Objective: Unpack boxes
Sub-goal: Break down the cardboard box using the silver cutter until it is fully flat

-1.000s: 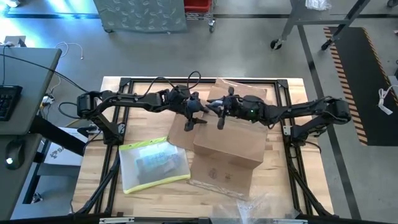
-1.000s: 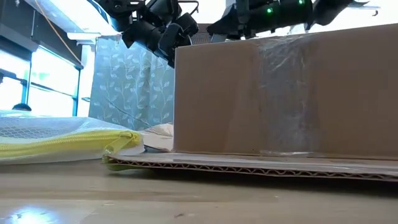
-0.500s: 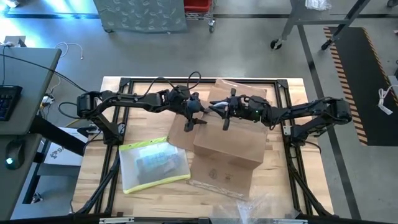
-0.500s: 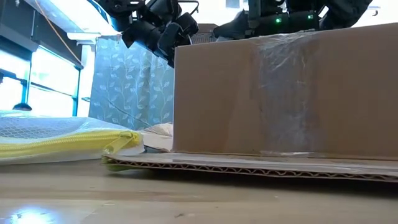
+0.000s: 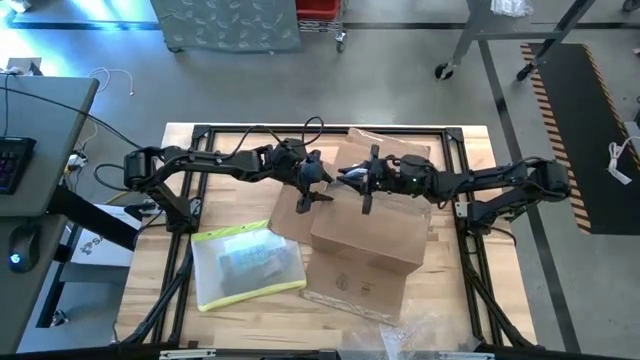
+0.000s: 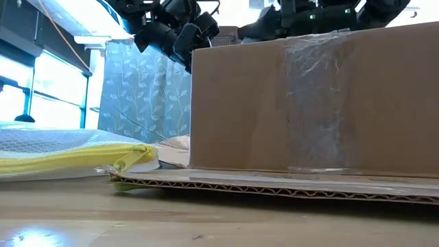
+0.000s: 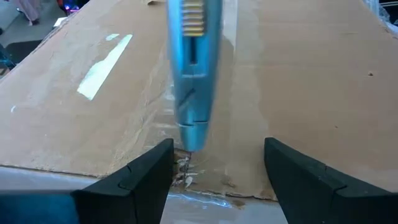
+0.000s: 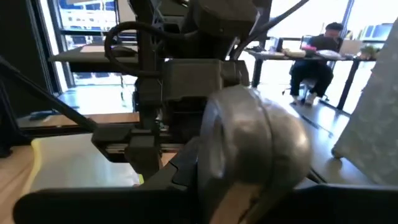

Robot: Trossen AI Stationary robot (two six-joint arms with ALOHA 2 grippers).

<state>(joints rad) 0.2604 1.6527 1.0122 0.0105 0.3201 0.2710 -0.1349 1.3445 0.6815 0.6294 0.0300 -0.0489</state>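
OK, nearest the front edge of the worktop: crinkly clear film by the box's front corner, and a flat clear sleeve with a yellow zipper edge to the left. I see no lettering on it that I can make out.

Next, the box: 1 brown corrugated carton, mid-worktop, slightly right of centre. It sits just beside the sleeve, with a flattened cardboard flap under its front edge. A clear tape strip runs up the front wall. Small dark printed symbols show on the flattened flap from above. They are too small to read, and no brand is legible.

Over the box's far half, both arms meet from opposite sides.
- Left gripper: jaws spread wide, holding nothing, hovering low over the taped top seam.
- Blue tool with a yellow ribbed insert: the right gripper holds it in front of the left jaws, tip down on the seam, where the tape looks torn and frayed.
- Right gripper: just beside the left one, above the same seam. Its jaws are nearly closed on the blue tool, though its wrist view is blocked by a grey rounded part.

Behind the worktop stands a leaf-patterned screen. Farther back, 1 person sits at a desk.
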